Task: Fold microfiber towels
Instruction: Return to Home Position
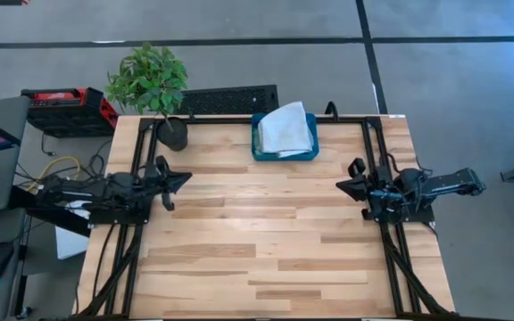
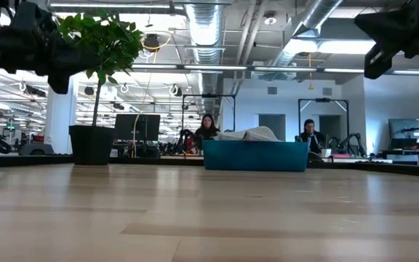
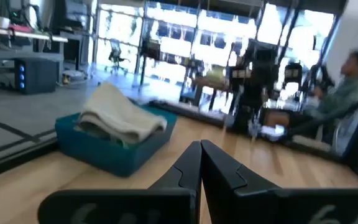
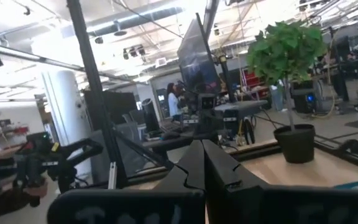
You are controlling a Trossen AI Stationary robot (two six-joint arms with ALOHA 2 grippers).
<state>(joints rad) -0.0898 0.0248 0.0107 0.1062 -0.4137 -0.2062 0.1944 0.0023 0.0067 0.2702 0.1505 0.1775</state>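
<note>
In the high view, the folded microfiber towels (image 1: 286, 129), soft thin cloths with a pale grey one uppermost, are seen piled in the rectangular teal plastic bin (image 1: 284, 157). The bin is set at the far edge of the light wooden plank table (image 1: 257, 259), about midway along it. A leafy green plant in a black pot (image 1: 171, 134) is placed near the far left corner. The left gripper (image 1: 186, 177) is held over the table's left side and the right gripper (image 1: 340, 185) over its right side. Their tips are pointed toward each other, and both are well apart from the bin.

In the low view, the bin (image 2: 255, 156) is shown across the table, with the towels (image 2: 249, 134) heaped above its rim and the plant's pot (image 2: 92, 144) standing off to one side. Two seated people (image 2: 208, 128) are made out in the room behind. Both arms are hung above the table in the upper corners.

In the left wrist view, the left gripper's fingers (image 3: 222, 168) are pressed together to a point, with nothing caught between them. The bin (image 3: 114, 152) and its towels (image 3: 120, 115) are seen ahead.

In the right wrist view, the right gripper's fingers (image 4: 219, 168) are likewise closed tight on nothing, and the plant (image 4: 288, 56) is seen beyond them.
</note>
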